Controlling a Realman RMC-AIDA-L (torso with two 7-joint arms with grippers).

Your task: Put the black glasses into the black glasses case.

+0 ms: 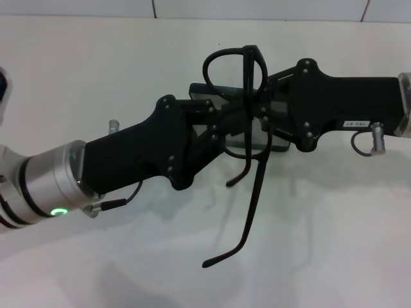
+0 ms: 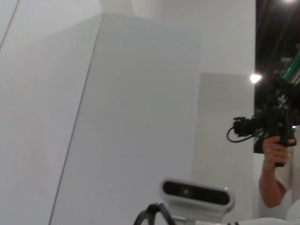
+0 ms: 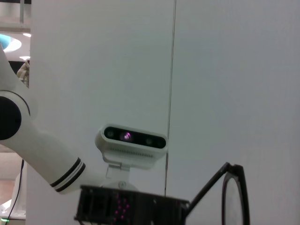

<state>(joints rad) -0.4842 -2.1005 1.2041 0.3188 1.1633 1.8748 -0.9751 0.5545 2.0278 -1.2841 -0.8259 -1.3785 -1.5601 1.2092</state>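
The black glasses (image 1: pixel 246 96) hang in the air between my two grippers, frame front upright, both temple arms dangling down toward the table. My left gripper (image 1: pixel 221 120) reaches in from the left and is shut on the frame. My right gripper (image 1: pixel 262 102) reaches in from the right and is shut on the frame's other side. The black glasses case (image 1: pixel 204 92) lies on the table below, mostly hidden behind both grippers. Part of the glasses shows in the right wrist view (image 3: pixel 233 197) and a sliver in the left wrist view (image 2: pixel 150 213).
The white table (image 1: pixel 96 77) stretches all around the grippers. Both wrist views point upward at the other wrist's camera (image 3: pixel 132 140) and white wall panels. A person with a camera (image 2: pixel 274 131) stands far off.
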